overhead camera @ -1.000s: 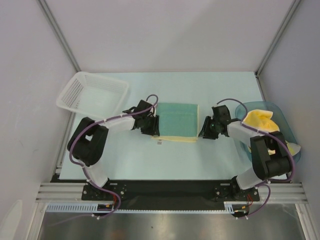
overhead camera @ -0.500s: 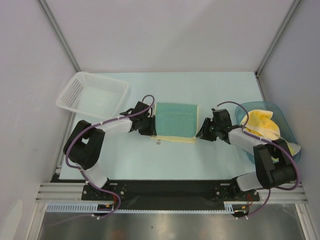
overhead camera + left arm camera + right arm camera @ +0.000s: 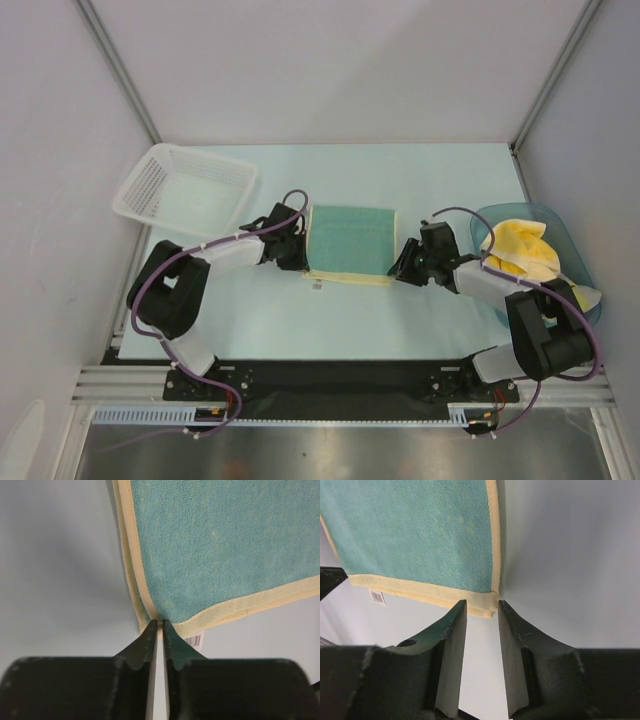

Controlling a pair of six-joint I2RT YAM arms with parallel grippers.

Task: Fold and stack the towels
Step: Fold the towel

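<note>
A folded teal towel [image 3: 350, 240] with a yellow edge lies flat in the middle of the table. My left gripper [image 3: 302, 262] sits at its near left corner. In the left wrist view the jaws have closed to a thin slit, and the left gripper [image 3: 160, 624] pinches the yellow corner of the teal towel [image 3: 220, 545]. My right gripper [image 3: 400, 268] is at the near right corner. In the right wrist view the right gripper [image 3: 482, 604] stands open, its tips either side of the teal towel's [image 3: 420, 535] corner. Pale yellow towels [image 3: 522, 250] lie crumpled in the blue tub.
A white mesh basket [image 3: 140, 195] stands at the back left. The blue translucent tub [image 3: 560, 232] sits at the right edge, beside the right arm. A small barcode tag [image 3: 194, 640] sticks out under the towel's near edge.
The left jaws have closed from open onto the towel's near left corner. The right gripper has edged in towards the towel's near right corner. The towel has not moved.
</note>
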